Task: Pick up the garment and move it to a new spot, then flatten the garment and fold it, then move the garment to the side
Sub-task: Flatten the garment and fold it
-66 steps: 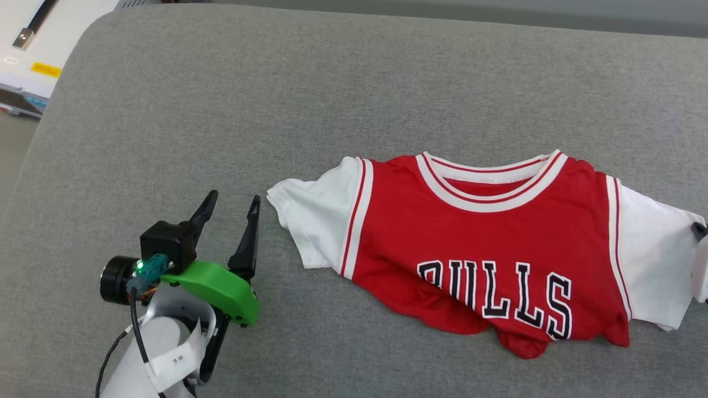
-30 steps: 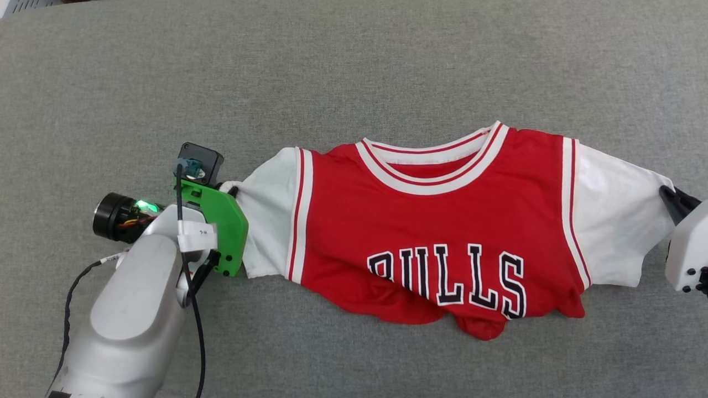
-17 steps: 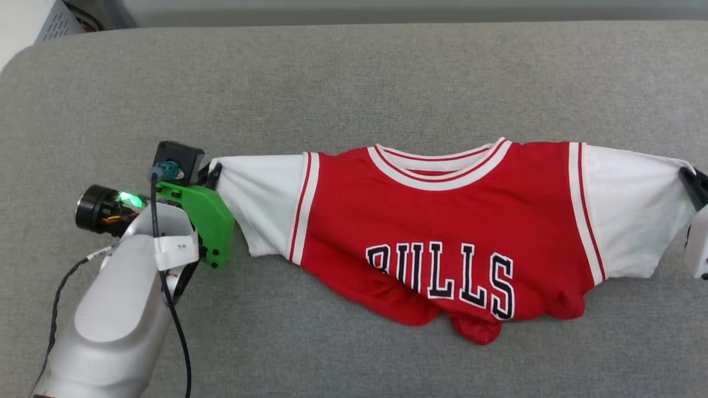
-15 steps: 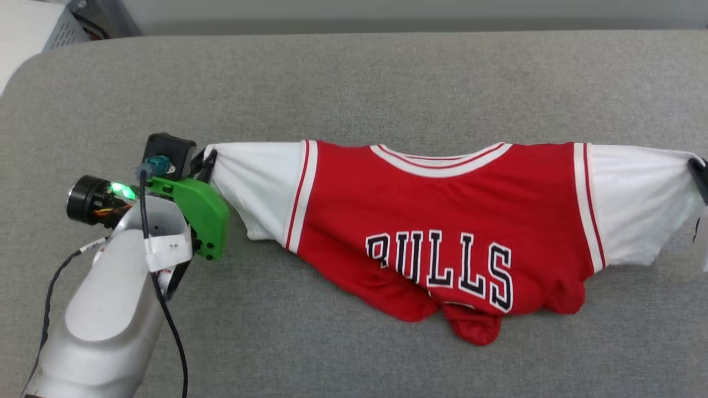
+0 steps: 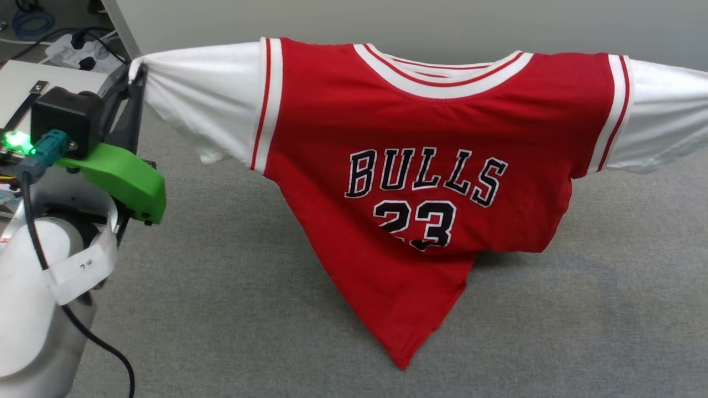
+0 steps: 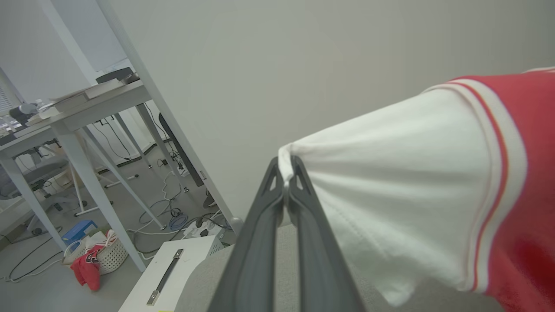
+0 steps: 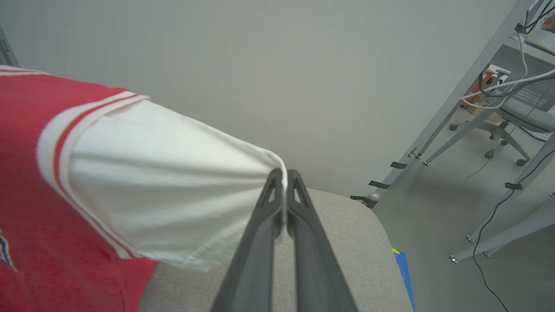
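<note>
The garment (image 5: 409,166) hangs in the air over the worktop (image 5: 553,331), pulled out wide between two hands. The left hand (image 6: 284,169) is at its left end, pinching that sleeve's tip. The right hand (image 7: 284,175) is at its right end, pinching the other sleeve tip. The garment's lowest corner points down near the worktop (touching or not, I cannot tell). A wall (image 5: 332,19) stands behind. Left of the worktop sits a box (image 6: 173,268), and past it a table (image 6: 78,104) with a basket (image 6: 106,255) on the floor beside its leg. A chair (image 7: 516,112) is off to the right.
</note>
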Controlling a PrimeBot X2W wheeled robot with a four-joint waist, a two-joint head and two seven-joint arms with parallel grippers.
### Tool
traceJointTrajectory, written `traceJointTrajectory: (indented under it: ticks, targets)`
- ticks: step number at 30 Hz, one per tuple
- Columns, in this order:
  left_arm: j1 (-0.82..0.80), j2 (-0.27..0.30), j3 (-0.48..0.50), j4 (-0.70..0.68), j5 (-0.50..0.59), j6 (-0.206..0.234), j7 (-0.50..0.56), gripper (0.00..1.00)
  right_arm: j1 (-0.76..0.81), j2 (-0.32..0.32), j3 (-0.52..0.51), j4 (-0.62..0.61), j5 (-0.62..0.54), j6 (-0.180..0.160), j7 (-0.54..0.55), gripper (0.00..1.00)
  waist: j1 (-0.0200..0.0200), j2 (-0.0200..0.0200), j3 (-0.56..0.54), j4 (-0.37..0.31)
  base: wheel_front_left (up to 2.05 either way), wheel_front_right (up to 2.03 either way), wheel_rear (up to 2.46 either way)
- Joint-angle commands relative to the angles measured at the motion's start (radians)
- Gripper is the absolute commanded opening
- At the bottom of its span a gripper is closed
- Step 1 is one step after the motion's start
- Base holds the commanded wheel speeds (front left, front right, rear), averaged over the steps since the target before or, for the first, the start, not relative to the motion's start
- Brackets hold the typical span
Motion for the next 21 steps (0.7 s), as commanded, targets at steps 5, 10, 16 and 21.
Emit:
traceJointTrajectory:
  ticks: [5,10,16,21]
  targets:
    - [0.018,0.059,0.057,-0.129,-0.015,0.028,0.033,0.0,-0.073,-0.03,0.002,-0.028,0.009,-0.001,-0.002,0.0,0.0,0.0,-0.029,-0.001,0.0,0.0,0.0]
    - [-0.01,0.085,0.07,-0.189,-0.023,0.02,0.058,0.0,-0.133,-0.052,0.004,-0.01,0.003,-0.001,-0.027,0.0,0.0,0.0,-0.029,0.001,0.0,0.0,0.0]
    - [-0.076,0.096,0.065,-0.2,-0.038,-0.005,0.084,0.0,-0.19,-0.074,0.011,0.031,0.0,-0.001,-0.063,0.0,0.0,0.0,-0.001,0.003,0.0,0.0,0.0]
    - [-0.173,0.119,0.05,-0.151,-0.046,-0.056,0.1,0.0,-0.281,-0.119,0.028,0.087,-0.027,-0.001,-0.106,0.0,0.0,0.0,0.044,0.002,0.0,0.0,0.0]
